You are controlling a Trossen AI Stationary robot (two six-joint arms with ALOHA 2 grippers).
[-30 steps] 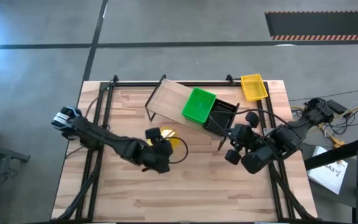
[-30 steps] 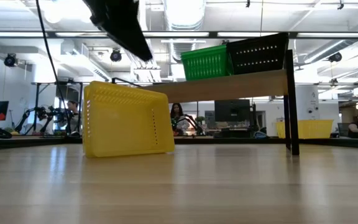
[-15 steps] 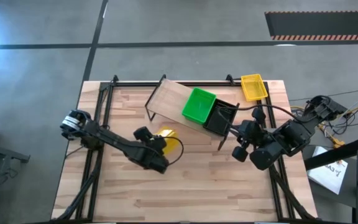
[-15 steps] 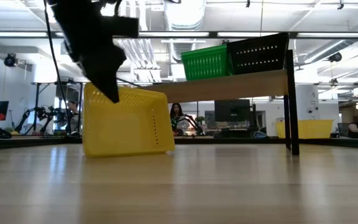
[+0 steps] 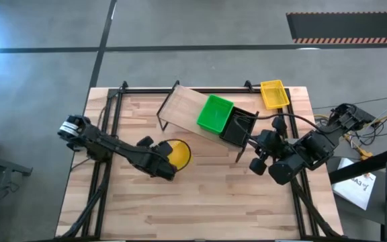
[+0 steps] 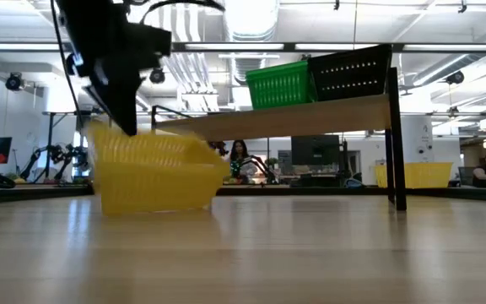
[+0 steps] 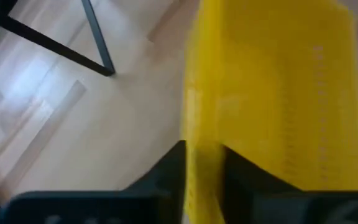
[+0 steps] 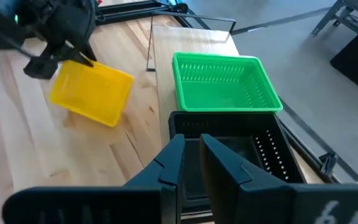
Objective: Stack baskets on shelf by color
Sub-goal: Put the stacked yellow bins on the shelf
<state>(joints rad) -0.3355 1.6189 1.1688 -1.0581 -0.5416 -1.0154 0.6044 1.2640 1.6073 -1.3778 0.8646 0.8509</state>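
Note:
A yellow basket [image 5: 179, 153] sits tilted on the table in front of the shelf [image 5: 182, 106], with my left gripper [image 5: 161, 163] shut on it. The low view shows that gripper [image 6: 127, 118] over the basket [image 6: 154, 173]. On the shelf stand a green basket [image 5: 215, 113] and, beside it, a black basket [image 5: 239, 126]. A second yellow basket [image 5: 274, 94] lies at the table's far right corner. My right gripper [image 5: 256, 153] hovers by the shelf's right end, shut on nothing. In its wrist view its fingers [image 8: 192, 155] point toward the black basket [image 8: 229, 140]. My left gripper pinches the upper edge of one wall of the yellow basket [image 7: 201, 140] between its two fingers. The fingers [image 7: 166, 174] come from above, slanting down. The basket leans over, its lower edge [image 6: 150, 207] on the table.
The shelf's thin black legs [image 6: 397, 143] stand on the table. Black frame rails [image 5: 106, 134] run along the table's left and right sides. Bare wood [image 5: 200, 202] lies toward the near edge.
My left gripper has come down from above the yellow basket and shifted a little toward the table's left edge, taking hold of the basket's wall. The basket, which stood on its side, has tipped over and slid slightly left.

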